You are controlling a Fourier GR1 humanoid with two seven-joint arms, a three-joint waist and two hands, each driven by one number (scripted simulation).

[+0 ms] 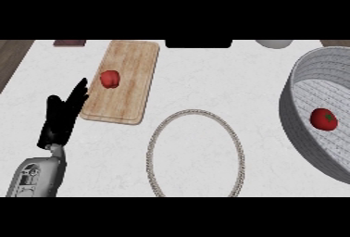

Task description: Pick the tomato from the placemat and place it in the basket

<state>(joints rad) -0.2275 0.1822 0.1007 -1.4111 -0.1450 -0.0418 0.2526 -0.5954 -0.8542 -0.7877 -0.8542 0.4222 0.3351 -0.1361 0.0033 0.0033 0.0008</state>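
Red against grey: the round red tomato with its green stem (324, 118) sits inside the big grey woven basket (301, 78) at the right edge of the counter, resting on the basket's ribbed floor with the near wall curving up around it. It lies free, nothing touching it from above. The basket itself runs out of view at the right.

Over in the middle, the round white placemat with a braided rope rim (196, 111) lies flat on the pale marbled counter (205, 78), nothing on it at all. It sits just left of the basket, with a strip of counter between the two.

On the left, the left robot hand (61, 118) is up near the left edge, black fingers straight and pointing far, holding nothing. Its fingertips overlap the near left corner of a light wooden cutting board (130, 83), though whether they touch it I cannot tell. The grey forearm (37, 176) comes in from the lower left. The right robot hand is nowhere in view.

On that cutting board, towards its far left side, rests a second red item, rounded and slightly lumpy (110, 78); what it is exactly, I cannot tell. Along the far edge there is a dark reddish flat object (70, 43) at the left, a black block (198, 43) in the middle and a pale rounded vessel (275, 43) towards the right, all cut off by the frame.
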